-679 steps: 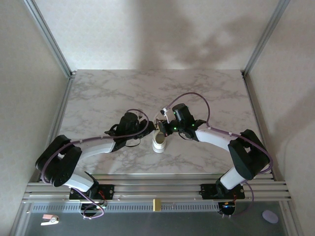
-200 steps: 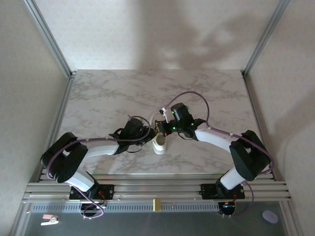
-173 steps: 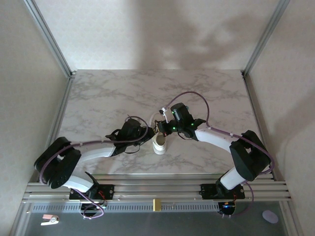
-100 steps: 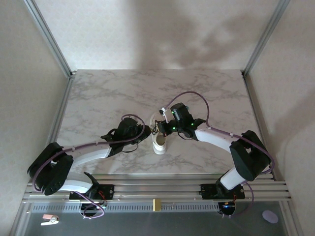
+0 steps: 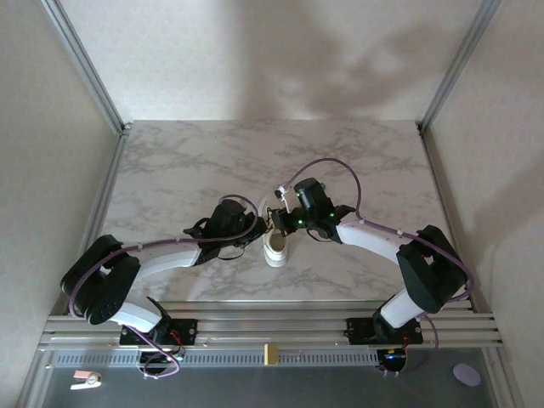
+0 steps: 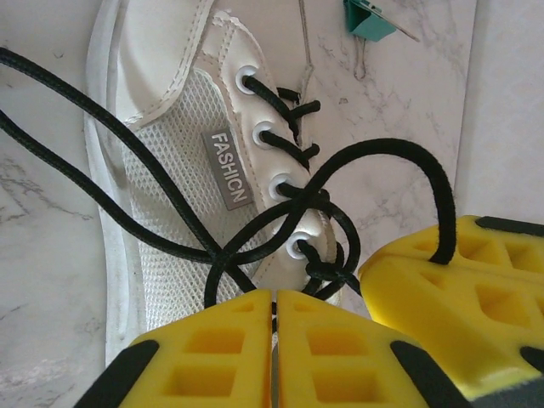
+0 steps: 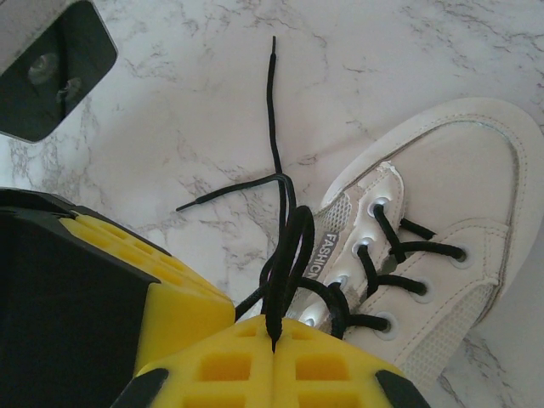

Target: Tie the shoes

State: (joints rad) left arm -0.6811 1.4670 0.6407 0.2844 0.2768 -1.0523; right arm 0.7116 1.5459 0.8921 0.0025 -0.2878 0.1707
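Near the front middle of the marble table [image 5: 170, 161], the white sneaker [image 5: 275, 248] lies between the two arms, its black laces [image 7: 280, 191] loose and untied. The left gripper [image 6: 274, 299] sits low at the shoe's laced side, on the left arm's side of it. In its wrist view the yellow fingers are close together but slightly open, and the sneaker lies directly ahead of the tips, with its side label and four eyelets showing. Lace strands pass under those fingertips, but whether one is actually caught between them cannot be told.

The right gripper [image 7: 274, 330] sits at the shoe's other side, just above the eyelet row. Its jaws are closed on a loop of lace, which rises from the eyelets nearest the claw and ends pinched in the seam between the pads. In that wrist view the sneaker lies ahead and to the right of the claw. One free lace end trails straight away across the marble and another bends off to the side. The two grippers hang close beside each other over the shoe. A small teal part of the right gripper shows just beyond the sneaker.
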